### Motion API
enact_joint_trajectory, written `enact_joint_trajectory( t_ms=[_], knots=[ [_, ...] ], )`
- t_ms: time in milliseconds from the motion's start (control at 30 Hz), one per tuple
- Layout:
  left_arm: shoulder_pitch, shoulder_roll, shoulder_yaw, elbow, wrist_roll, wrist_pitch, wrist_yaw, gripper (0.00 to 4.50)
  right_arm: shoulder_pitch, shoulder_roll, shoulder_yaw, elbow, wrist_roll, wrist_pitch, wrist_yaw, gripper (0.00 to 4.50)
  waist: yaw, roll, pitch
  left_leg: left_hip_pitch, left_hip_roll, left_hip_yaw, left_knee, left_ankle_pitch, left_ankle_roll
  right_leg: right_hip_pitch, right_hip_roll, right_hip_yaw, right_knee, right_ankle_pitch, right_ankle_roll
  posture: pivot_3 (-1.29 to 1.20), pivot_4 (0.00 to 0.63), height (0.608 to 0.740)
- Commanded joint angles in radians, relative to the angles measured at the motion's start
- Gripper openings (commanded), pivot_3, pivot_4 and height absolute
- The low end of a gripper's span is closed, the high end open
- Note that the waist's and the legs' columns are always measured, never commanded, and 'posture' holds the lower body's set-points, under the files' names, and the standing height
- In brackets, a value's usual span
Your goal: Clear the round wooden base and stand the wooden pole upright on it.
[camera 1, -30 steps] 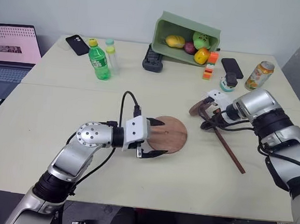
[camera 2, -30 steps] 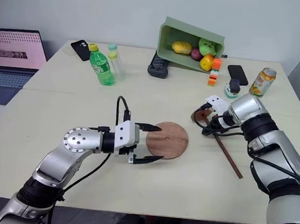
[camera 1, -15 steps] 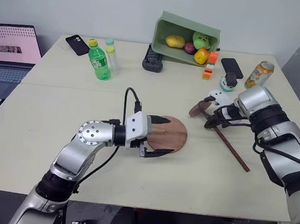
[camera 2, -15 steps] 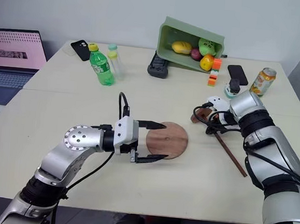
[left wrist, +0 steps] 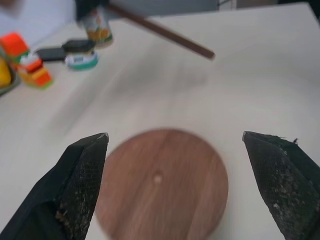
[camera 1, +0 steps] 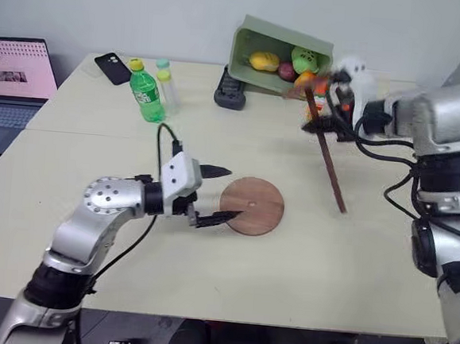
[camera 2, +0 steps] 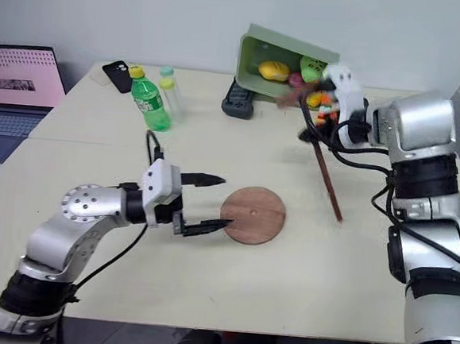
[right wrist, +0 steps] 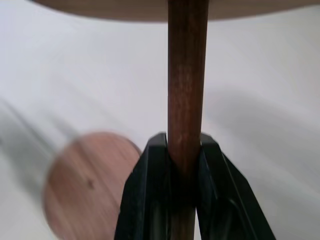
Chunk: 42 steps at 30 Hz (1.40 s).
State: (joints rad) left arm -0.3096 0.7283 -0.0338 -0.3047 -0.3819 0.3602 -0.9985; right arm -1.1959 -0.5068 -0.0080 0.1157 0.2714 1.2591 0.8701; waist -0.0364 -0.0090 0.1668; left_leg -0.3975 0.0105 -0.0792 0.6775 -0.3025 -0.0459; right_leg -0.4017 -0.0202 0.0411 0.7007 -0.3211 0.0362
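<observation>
The round wooden base (camera 1: pixel 253 206) lies flat and bare on the table, its small centre hole showing. My left gripper (camera 1: pixel 233 193) hovers open at the base's left edge, its fingers well above the base (left wrist: pixel 160 185). The wooden pole (camera 1: pixel 327 152) hangs tilted in the air to the right of the base, disc end up near the green bin, bare end down above the table. My right gripper (camera 1: pixel 330 126) is shut on the pole's upper part; both fingers (right wrist: pixel 150 170) clamp the pole (right wrist: pixel 187 75) just under its disc.
A tipped green bin (camera 1: pixel 281 44) with toy fruit stands at the back. A green bottle (camera 1: pixel 147 94), a clear bottle (camera 1: pixel 167 87), a phone (camera 1: pixel 112 67) and a black device (camera 1: pixel 230 92) lie behind the base. A laptop (camera 1: pixel 15 67) sits far left.
My right gripper closed on the pole and raised it off the table, swinging the disc end up. My left gripper drew back to the left off the base. The camera view shifted.
</observation>
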Motion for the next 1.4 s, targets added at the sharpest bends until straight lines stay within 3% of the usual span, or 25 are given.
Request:
enact_joint_trajectory(
  t_ms=[33,233,533,933,1400],
  knots=[
    [0.037,0.090,0.068,-0.045,-0.013,0.002,-0.050,4.50,0.182,0.099,-0.139,-0.403,0.107,-0.194,-0.070,0.26,0.002,-0.002,-0.001,-0.003,0.000,-0.001,0.001,0.000,0.000,-0.002,0.000,-0.001,0.001,0.000,0.000,0.00,0.150,0.740],
    [0.026,0.143,0.066,-0.026,-0.005,-0.004,-0.085,4.50,0.377,0.264,-0.129,-0.564,0.155,-0.435,-0.160,0.26,0.006,-0.001,-0.001,-0.002,-0.004,0.002,0.003,0.000,-0.001,-0.003,0.000,0.001,0.005,0.000,0.000,0.00,0.150,0.740],
    [-0.029,0.155,0.016,-0.028,0.014,0.009,-0.116,4.50,0.563,0.337,0.006,-0.532,0.099,-0.711,-0.218,0.26,-0.006,-0.002,-0.001,-0.001,-0.001,0.001,0.002,0.001,-0.001,-0.004,0.001,0.001,0.007,0.000,0.000,0.00,0.150,0.740],
    [-0.020,0.161,0.002,-0.019,0.035,-0.014,-0.141,4.50,0.647,0.334,0.093,-0.431,0.064,-0.895,-0.219,0.26,-0.012,-0.002,-0.001,0.000,-0.001,0.001,0.002,0.001,-0.001,-0.004,0.002,0.001,0.007,0.000,0.000,0.00,0.150,0.740],
    [-0.007,0.160,0.007,0.009,0.056,-0.047,-0.161,4.50,0.676,0.318,0.145,-0.400,0.066,-0.947,-0.211,0.26,-0.012,-0.002,-0.001,0.000,-0.001,0.001,0.002,0.001,-0.001,-0.004,0.002,0.001,0.008,0.000,0.000,0.00,0.150,0.740]
  ],
)
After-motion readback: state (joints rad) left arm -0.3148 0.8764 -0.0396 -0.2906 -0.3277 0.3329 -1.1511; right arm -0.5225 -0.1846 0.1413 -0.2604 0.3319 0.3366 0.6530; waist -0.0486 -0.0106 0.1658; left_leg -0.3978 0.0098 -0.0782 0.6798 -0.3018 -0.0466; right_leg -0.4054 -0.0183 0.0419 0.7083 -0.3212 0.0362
